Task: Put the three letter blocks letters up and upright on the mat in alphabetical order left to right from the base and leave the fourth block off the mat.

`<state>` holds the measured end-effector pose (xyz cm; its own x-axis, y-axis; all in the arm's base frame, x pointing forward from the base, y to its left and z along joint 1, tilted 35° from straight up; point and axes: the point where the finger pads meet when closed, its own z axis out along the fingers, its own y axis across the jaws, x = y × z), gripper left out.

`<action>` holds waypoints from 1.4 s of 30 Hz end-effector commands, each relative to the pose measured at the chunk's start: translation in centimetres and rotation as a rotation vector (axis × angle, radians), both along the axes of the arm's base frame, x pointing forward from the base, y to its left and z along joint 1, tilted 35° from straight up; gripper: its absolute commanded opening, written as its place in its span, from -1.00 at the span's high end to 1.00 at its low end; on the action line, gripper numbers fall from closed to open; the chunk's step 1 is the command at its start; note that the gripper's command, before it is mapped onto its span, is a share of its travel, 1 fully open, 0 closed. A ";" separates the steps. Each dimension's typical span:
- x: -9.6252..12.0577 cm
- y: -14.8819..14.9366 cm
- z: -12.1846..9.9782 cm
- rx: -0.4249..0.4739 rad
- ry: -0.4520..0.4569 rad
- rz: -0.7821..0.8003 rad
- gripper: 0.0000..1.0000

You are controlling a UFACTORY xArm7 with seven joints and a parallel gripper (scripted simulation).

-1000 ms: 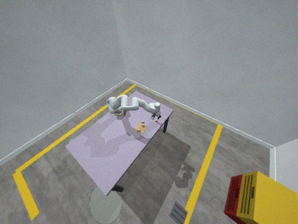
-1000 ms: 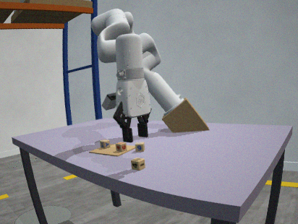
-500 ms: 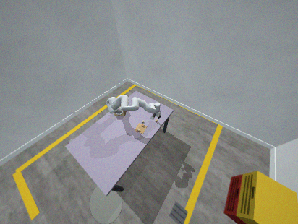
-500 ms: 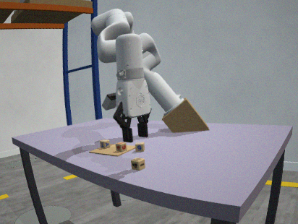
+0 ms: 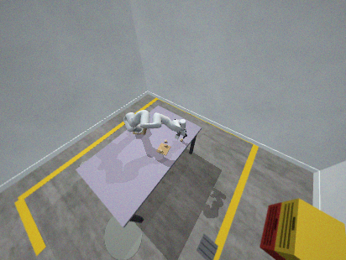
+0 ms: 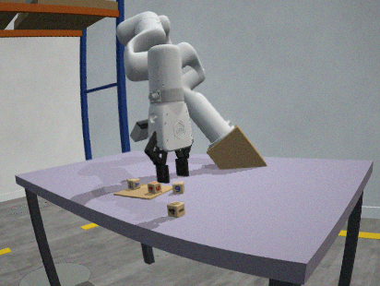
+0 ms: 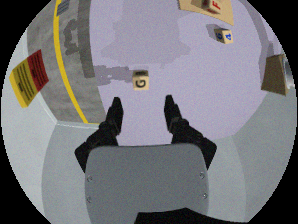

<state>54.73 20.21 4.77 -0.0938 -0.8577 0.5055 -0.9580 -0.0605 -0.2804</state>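
Observation:
A tan mat (image 6: 144,192) lies on the purple table. A block with a blue mark (image 6: 133,183) sits at the mat's left end and a block with red marks (image 6: 154,186) sits on its middle. A block with a blue letter (image 6: 178,186) lies on the table just off the mat's right edge. A block with a black letter (image 6: 175,208) lies apart, nearer the table's front edge; in the wrist view (image 7: 140,80) it reads G. My gripper (image 7: 143,103) hovers above the table just short of this block. It is open and nothing is between the fingers.
The arm's tan base wedge (image 6: 235,150) stands on the table behind the mat. The table's edge runs close to the black-letter block (image 5: 181,140). A blue rack (image 6: 103,83) stands behind the table. A yellow and red crate (image 5: 304,231) is on the floor.

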 end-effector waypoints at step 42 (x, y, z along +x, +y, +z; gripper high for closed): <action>1.6 -2.1 -3.7 0.002 -0.003 0.002 -0.37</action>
<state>56.23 17.95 1.09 -0.0947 -0.8575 0.5057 -0.9578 -0.0599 -0.2810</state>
